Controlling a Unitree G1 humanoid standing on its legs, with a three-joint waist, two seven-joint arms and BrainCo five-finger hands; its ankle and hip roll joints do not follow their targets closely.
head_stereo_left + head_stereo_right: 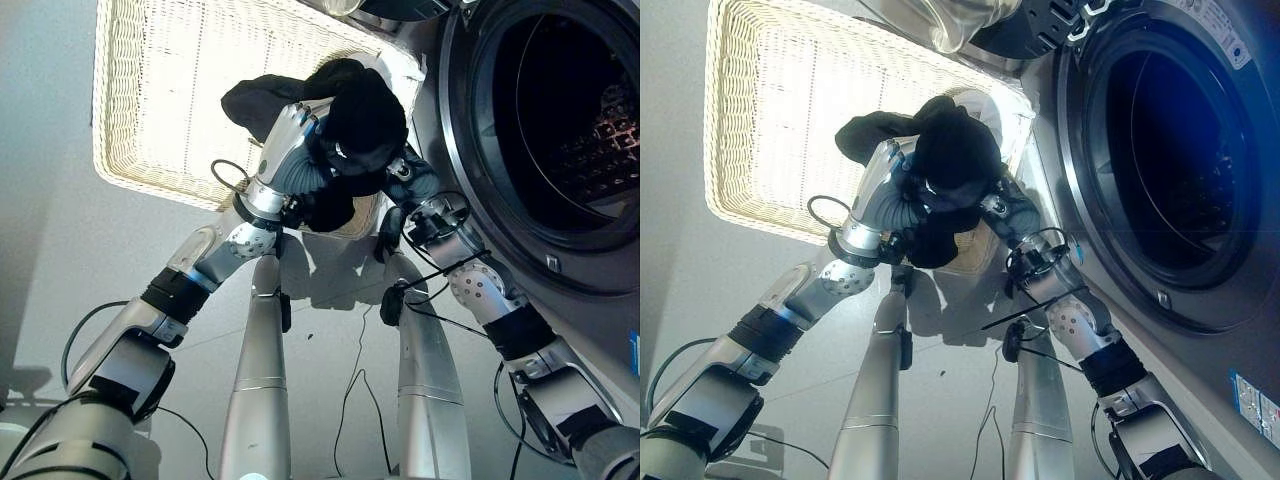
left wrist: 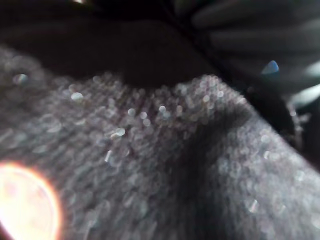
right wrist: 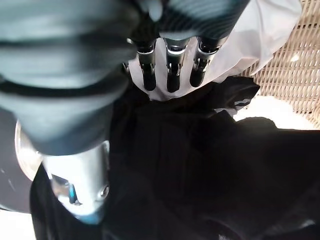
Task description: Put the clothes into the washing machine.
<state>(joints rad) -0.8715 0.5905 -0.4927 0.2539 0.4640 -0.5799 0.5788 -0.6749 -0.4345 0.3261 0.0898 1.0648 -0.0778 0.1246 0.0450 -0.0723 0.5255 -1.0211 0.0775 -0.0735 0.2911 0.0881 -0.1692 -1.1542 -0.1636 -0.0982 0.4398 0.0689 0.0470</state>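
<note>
A bundle of black clothes (image 1: 362, 115) is lifted over the near right corner of the wicker basket (image 1: 150, 185), between my two hands. My left hand (image 1: 300, 175) presses into its left side, with the fingers buried in the dark knit fabric (image 2: 150, 165). My right hand (image 1: 1015, 210) comes up under the bundle's right side. In the right wrist view its fingers (image 3: 172, 65) lie straight against the black cloth (image 3: 200, 165), with a white cloth (image 3: 270, 30) behind them. The washing machine's open drum (image 1: 560, 110) is just right of the bundle.
The basket's pale woven floor (image 1: 780, 110) lies left of the bundle. The machine's grey front ring (image 1: 470, 180) stands close to my right forearm. Its clear open door (image 1: 950, 20) hangs at the far edge above the basket.
</note>
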